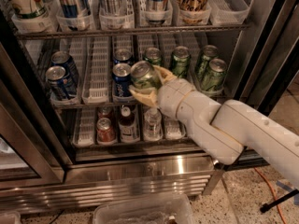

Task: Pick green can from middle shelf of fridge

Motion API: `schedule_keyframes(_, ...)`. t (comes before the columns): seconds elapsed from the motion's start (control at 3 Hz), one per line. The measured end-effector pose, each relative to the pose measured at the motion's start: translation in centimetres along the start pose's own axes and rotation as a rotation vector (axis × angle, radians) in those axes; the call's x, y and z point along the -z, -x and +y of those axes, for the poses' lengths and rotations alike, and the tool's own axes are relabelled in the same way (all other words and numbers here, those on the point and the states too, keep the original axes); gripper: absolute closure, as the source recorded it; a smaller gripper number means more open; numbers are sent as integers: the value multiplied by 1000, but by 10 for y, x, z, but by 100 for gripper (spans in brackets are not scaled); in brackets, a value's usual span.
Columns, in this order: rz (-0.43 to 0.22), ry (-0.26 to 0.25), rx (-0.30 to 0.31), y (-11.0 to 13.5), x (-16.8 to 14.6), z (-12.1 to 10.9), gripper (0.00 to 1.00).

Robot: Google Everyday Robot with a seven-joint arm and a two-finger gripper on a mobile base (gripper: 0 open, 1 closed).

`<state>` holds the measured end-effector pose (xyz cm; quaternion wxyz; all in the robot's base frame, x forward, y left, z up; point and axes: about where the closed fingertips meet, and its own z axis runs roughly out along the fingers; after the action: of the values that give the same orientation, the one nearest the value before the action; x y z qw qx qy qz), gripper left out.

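At the far left, the fridge's [35,125] dark door frame runs close beside the middle shelf [88,103]. There two blue cans [60,80] sit one behind the other in a white lane. Next to them is a tray [96,71] showing its bare slotted floor, and then a second pair of blue cans [121,78]. Just right of these, over the shelf's front edge, the gripper [146,82] is clamped on the green can [143,73], with one finger [140,97] in front of it and one behind. The can is tilted, its silver top leaning up and to the left. Four other green cans [180,59] stand behind and to the right, the last pair [214,73] near the right wall. The upper shelf's wire edge [140,31] runs just over the can tops. On the bottom shelf are bottles [126,122] and a red can [105,129]. A clear tub [140,210] lies on the floor before the steel base [140,176].
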<state>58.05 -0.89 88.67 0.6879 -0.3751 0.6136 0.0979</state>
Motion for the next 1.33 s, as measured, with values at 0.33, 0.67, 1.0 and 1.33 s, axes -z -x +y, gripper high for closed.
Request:
schedule_keyframes(0.33,-16,167,-101,24,-14,67,100)
schedule_keyframes(0.67,-39,259,-90,42,0,78,100)
schedule_keyframes(1.0,-56,329,-92,39,22,55,100)
schedule_keyframes(1.33,-38,378,-168,16,56,14,100)
